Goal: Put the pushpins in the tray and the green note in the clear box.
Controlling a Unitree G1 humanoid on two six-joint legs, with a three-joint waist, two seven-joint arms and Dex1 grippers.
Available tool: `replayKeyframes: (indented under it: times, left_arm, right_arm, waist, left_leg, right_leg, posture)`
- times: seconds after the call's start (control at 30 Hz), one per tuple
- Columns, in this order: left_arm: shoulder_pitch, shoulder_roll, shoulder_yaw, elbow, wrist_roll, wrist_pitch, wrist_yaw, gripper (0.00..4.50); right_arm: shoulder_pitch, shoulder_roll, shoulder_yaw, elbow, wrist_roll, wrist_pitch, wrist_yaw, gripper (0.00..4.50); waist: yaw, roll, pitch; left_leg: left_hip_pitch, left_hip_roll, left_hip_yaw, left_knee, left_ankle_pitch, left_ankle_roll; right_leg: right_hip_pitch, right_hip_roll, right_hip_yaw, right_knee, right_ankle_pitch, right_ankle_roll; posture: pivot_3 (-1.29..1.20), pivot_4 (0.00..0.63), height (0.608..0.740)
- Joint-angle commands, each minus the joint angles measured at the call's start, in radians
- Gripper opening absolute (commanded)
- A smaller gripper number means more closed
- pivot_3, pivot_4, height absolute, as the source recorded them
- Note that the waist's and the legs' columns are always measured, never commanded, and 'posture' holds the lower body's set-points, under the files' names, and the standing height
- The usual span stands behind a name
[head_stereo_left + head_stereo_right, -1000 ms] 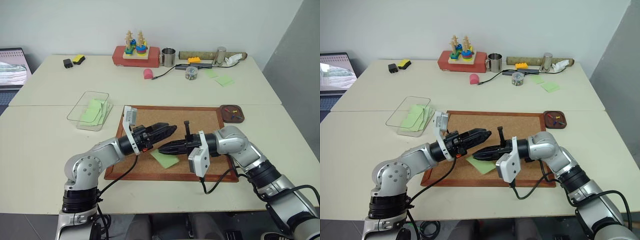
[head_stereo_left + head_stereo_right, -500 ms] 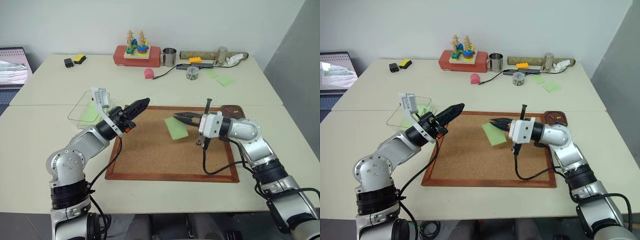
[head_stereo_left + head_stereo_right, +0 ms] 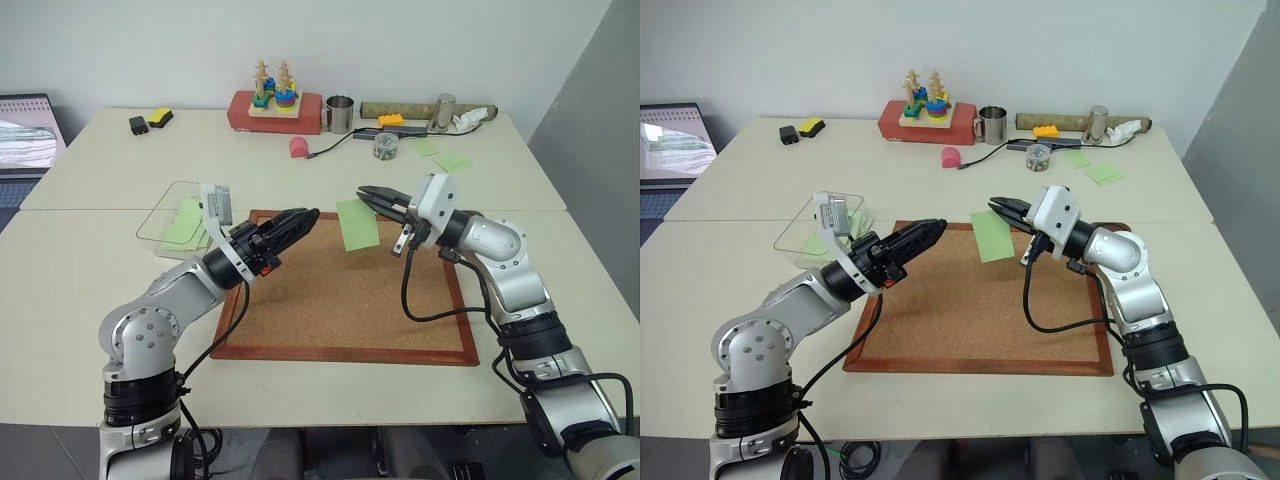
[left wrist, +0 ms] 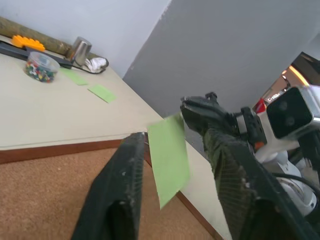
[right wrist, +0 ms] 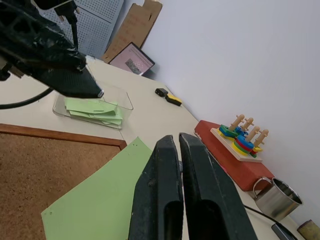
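My right gripper (image 3: 372,194) is shut on the top edge of the green note (image 3: 357,225), which hangs in the air over the far edge of the cork board (image 3: 330,300). In the right wrist view the note (image 5: 100,205) spreads out beside the closed fingers (image 5: 165,200). My left gripper (image 3: 310,214) hovers over the board's far left corner, open and empty, pointing at the note (image 4: 167,155). The clear box (image 3: 150,225) stands left of the board with several green notes inside. The tray and the pushpins are hidden behind my right arm.
Along the back of the table stand a red stacking toy (image 3: 272,105), a metal mug (image 3: 337,113), a round jar of pins (image 3: 382,146), a pink object (image 3: 297,147) and loose green notes (image 3: 450,160). A laptop (image 3: 25,130) sits at the far left.
My right gripper has lifted the green note off the middle of the cork board, carried it up toward the far edge and rolled its wrist. My left gripper has drawn back toward the box and closed partway.
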Motion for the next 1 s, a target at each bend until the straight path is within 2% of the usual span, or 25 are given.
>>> replayKeyframes:
  times: [0.03,0.23,0.3,0.6,0.73,1.0]
  left_arm:
    - [0.004,0.016,-0.024,-0.023,-0.01,-0.006,-0.05,3.13]
    - [-0.014,-0.001,-0.042,-0.001,-0.012,-0.015,-0.064,4.23]
    - [-0.019,-0.008,-0.054,0.003,-0.01,-0.016,-0.07,4.46]
    - [-0.052,-0.069,-0.081,0.056,0.004,-0.039,-0.066,4.46]
    - [-0.049,-0.091,-0.095,0.056,0.014,-0.047,-0.067,3.82]
    - [-0.038,-0.095,-0.108,0.04,0.014,-0.049,-0.072,2.21]
  right_arm:
    - [-0.014,0.008,-0.039,-0.079,0.048,0.054,-0.007,0.0]
    - [-0.002,0.022,-0.038,-0.162,0.094,0.134,0.006,0.0]
    - [0.004,0.031,-0.039,-0.194,0.12,0.169,0.005,0.0]
    - [0.028,0.062,-0.024,-0.283,0.161,0.25,-0.005,0.0]
    - [0.028,0.066,-0.024,-0.289,0.151,0.259,-0.01,0.0]
    - [0.026,0.074,-0.024,-0.276,0.133,0.255,-0.015,0.0]
  waist:
    - [0.0,0.0,0.0]
    - [0.0,0.0,0.0]
    - [0.0,0.0,0.0]
    - [0.0,0.0,0.0]
    - [0.0,0.0,0.0]
    - [0.0,0.0,0.0]
  left_leg:
    - [0.0,0.0,0.0,0.0,0.0,0.0]
    - [0.0,0.0,0.0,0.0,0.0,0.0]
    - [0.0,0.0,0.0,0.0,0.0,0.0]
    - [0.0,0.0,0.0,0.0,0.0,0.0]
    - [0.0,0.0,0.0,0.0,0.0,0.0]
    - [0.0,0.0,0.0,0.0,0.0,0.0]
  right_leg:
    - [0.0,0.0,0.0,0.0,0.0,0.0]
    - [0.0,0.0,0.0,0.0,0.0,0.0]
    - [0.0,0.0,0.0,0.0,0.0,0.0]
    - [0.0,0.0,0.0,0.0,0.0,0.0]
    - [0.0,0.0,0.0,0.0,0.0,0.0]
    - [0.0,0.0,0.0,-0.001,0.0,0.0]
  posture:
    - [0.0,0.15,0.74]
    - [0.0,0.15,0.74]
    - [0.0,0.15,0.74]
    - [0.0,0.15,0.74]
    - [0.0,0.15,0.74]
    - [0.0,0.15,0.74]
